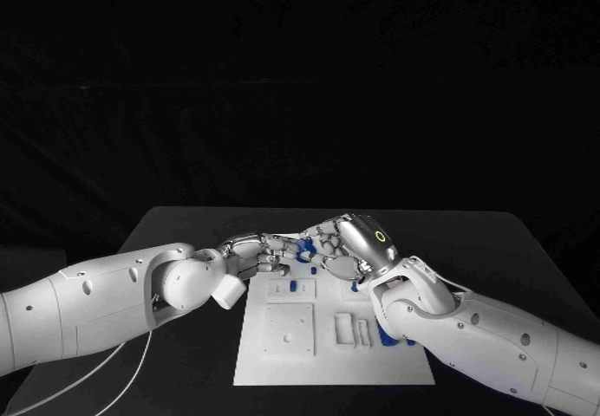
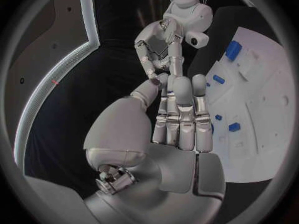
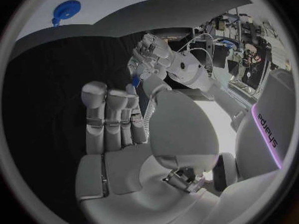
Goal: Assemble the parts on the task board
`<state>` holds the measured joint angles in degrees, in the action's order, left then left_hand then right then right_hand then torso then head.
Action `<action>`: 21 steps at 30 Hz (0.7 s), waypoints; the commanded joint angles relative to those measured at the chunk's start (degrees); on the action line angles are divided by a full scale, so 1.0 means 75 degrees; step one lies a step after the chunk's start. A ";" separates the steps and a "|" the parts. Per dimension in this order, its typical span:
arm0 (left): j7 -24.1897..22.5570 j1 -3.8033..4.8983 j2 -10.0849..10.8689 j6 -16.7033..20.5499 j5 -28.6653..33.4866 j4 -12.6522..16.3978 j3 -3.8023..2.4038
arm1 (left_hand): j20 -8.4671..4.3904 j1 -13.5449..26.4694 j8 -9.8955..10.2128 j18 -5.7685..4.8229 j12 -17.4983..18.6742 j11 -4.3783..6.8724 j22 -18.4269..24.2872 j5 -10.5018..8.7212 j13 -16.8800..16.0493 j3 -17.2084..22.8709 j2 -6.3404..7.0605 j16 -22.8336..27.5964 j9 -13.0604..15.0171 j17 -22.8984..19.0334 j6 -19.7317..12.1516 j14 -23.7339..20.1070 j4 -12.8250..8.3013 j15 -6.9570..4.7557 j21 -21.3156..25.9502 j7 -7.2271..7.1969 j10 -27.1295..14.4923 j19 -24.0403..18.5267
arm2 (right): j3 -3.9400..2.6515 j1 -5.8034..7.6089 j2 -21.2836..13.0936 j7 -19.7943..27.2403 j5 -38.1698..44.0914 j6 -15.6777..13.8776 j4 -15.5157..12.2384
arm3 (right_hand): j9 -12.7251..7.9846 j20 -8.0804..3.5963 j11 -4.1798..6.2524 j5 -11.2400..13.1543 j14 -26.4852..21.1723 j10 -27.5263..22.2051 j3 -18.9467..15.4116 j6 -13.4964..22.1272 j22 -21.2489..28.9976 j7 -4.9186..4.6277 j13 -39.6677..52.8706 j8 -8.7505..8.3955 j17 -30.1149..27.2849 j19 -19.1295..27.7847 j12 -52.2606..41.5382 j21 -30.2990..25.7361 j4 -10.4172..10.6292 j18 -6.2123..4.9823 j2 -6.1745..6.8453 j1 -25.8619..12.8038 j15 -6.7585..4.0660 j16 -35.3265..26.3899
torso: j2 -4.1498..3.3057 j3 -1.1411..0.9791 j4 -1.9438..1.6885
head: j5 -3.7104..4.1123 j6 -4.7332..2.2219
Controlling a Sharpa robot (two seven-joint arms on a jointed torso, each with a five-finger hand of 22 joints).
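Both hands meet fingertip to fingertip high above the far end of the white task board (image 1: 288,355). A small blue part (image 1: 300,250) sits between them. In the left wrist view my left hand (image 2: 177,114) pinches the blue part (image 2: 163,91) between thumb and a finger, its other fingers straight. My left hand (image 1: 257,251) comes from the board's left, my right hand (image 1: 348,247) from its right. In the right wrist view the part (image 3: 135,81) lies at the fingertips of my right hand (image 3: 115,119), right under the left hand (image 3: 152,55). Whether the right hand grips it is unclear.
Loose blue parts (image 2: 233,50) lie on the board (image 2: 261,109), among them a round gear-like piece (image 3: 65,9) and a small one (image 1: 285,284). White blocks (image 1: 350,329) and a square plate (image 1: 290,328) sit at its near half. Black table (image 1: 500,243) surrounds it.
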<state>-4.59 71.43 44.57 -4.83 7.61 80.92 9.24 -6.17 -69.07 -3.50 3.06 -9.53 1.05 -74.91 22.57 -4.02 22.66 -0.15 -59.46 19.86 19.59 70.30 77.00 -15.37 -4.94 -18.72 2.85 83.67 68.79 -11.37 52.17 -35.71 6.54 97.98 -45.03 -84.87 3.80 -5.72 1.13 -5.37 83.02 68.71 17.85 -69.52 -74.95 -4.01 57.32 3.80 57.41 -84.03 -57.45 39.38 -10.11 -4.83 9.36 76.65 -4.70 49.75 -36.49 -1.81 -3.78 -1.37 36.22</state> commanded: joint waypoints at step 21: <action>-0.0004 0.0013 -0.0036 -0.0241 -0.0025 0.0033 -0.0018 | -0.0062 -0.0024 -0.0026 -0.0084 -0.0183 0.0114 -0.0144 -0.0026 -0.0015 -0.0092 -0.0113 -0.0173 0.0577 0.0075 0.0052 -0.0009 0.0008 -0.0075 -0.0088 -0.0006 0.0384 0.0008 | 0.0023 -0.0015 0.0030 0.0239 -0.0143 0.0127 -0.0020 | -0.0009 -0.0063 0.0041 -0.1181 -0.0024 -0.0116 0.0879 -0.0012 -0.0587 0.0000 0.0054 -0.0031 0.0087 -0.0405 0.0050 -0.0021 -0.0021 -0.0020 -0.0083 -0.0509 -0.0050 -0.0006 | 0.0000 0.0003 -0.0005 | -0.0006 -0.0016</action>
<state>-4.40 71.46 44.55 -5.13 7.60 80.87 9.19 -6.37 -69.15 -3.49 3.04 -10.70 1.14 -74.90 22.35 -4.12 22.35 -0.55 -60.57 19.88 20.09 70.22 76.99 -15.38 -5.32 -19.18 2.89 83.76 68.99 -11.25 52.12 -35.68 7.14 97.31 -44.94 -84.88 3.64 -5.72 1.33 -14.11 83.02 68.06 24.16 -69.09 -74.94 -3.98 57.69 3.19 58.02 -84.03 -57.22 39.38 -10.26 -4.83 8.89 73.40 -4.70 49.75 -36.49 -1.81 -3.81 -1.41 36.12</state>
